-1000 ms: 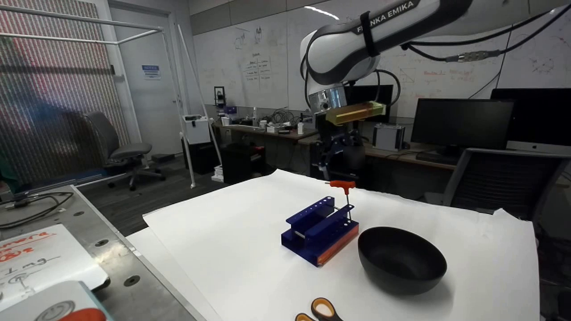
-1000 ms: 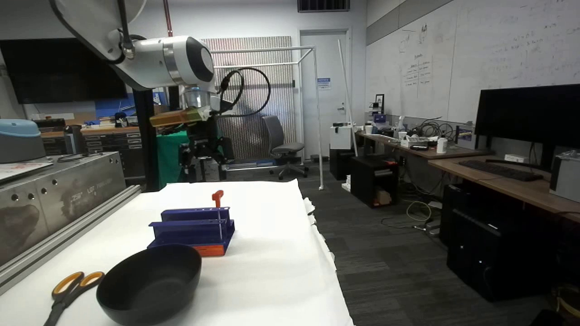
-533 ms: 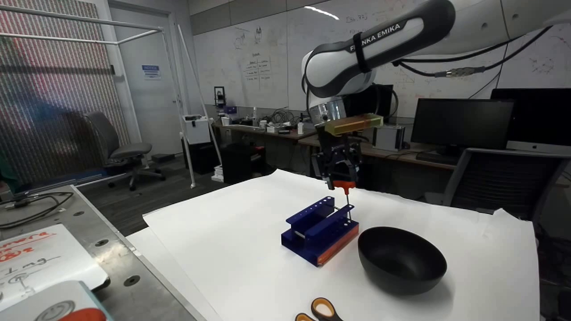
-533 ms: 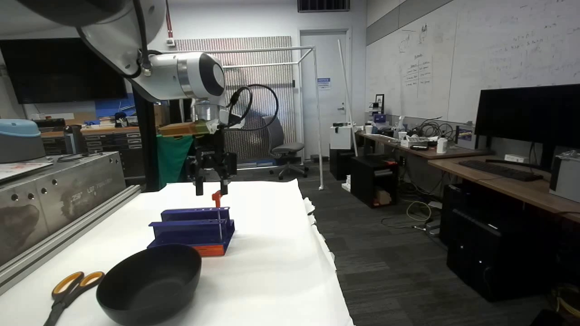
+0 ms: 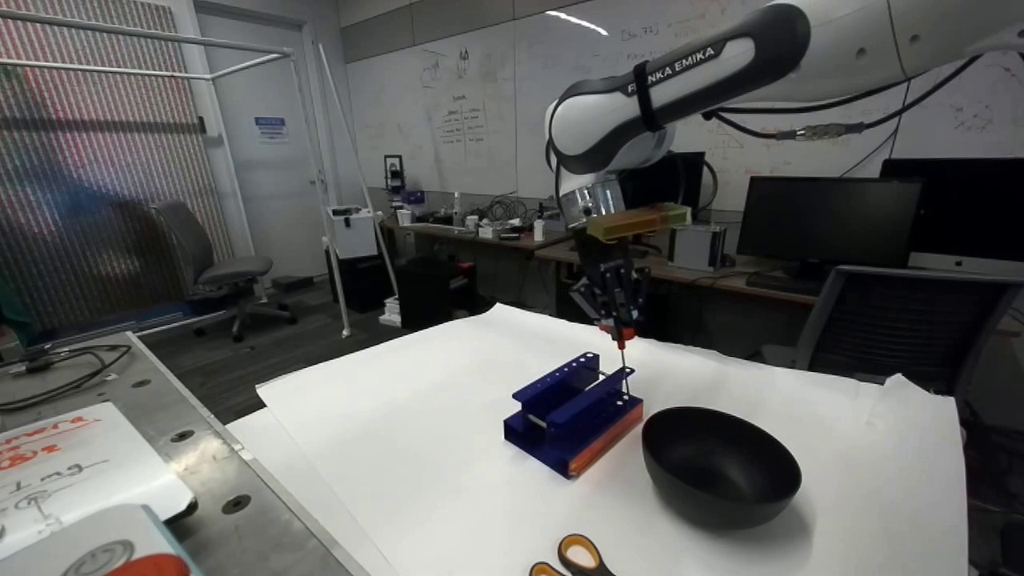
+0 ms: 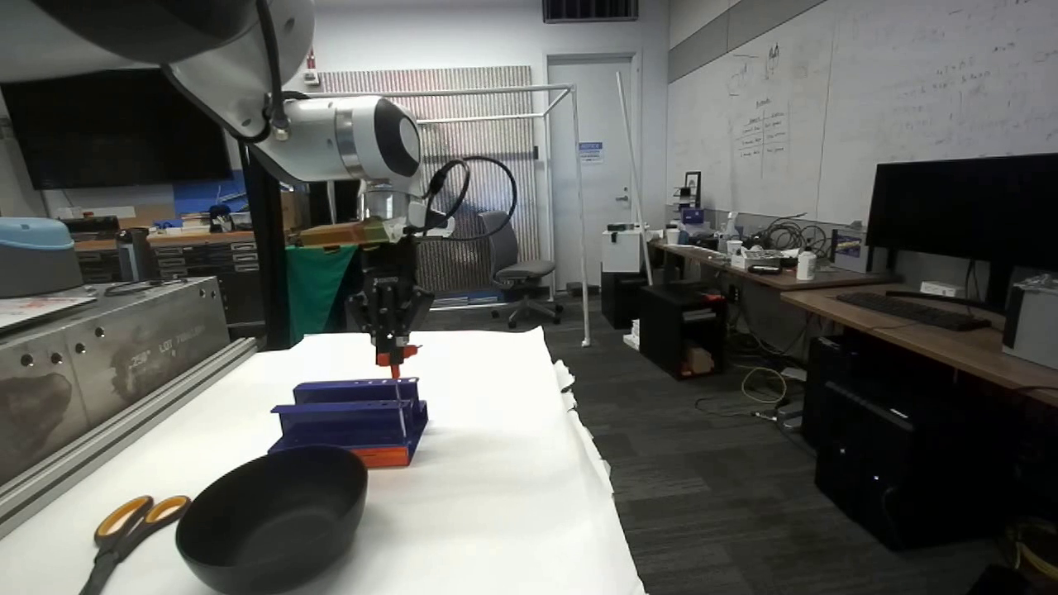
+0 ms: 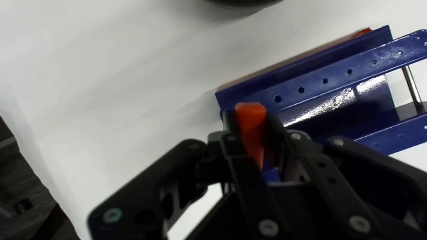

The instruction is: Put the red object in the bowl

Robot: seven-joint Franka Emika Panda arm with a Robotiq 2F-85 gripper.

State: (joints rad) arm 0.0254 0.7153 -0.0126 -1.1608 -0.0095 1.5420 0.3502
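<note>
Grasp looks on: black gripper (image 5: 617, 326) pinches red-orange T-handled tool (image 7: 252, 124), lift next toward round black bowl (image 5: 716, 472), lower right in an exterior view!

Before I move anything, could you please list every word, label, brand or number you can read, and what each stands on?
"F…NKA EMIKA": arm; strap hides the gap.
"NOTICE": sign on the door; smaller lines unreadable.
".250" and "LOT": metal block; the rest blurred.
Too small, faint or blurred to read surely: handwriting on the whiteboard and white sheet, marks on the pincer.
</note>
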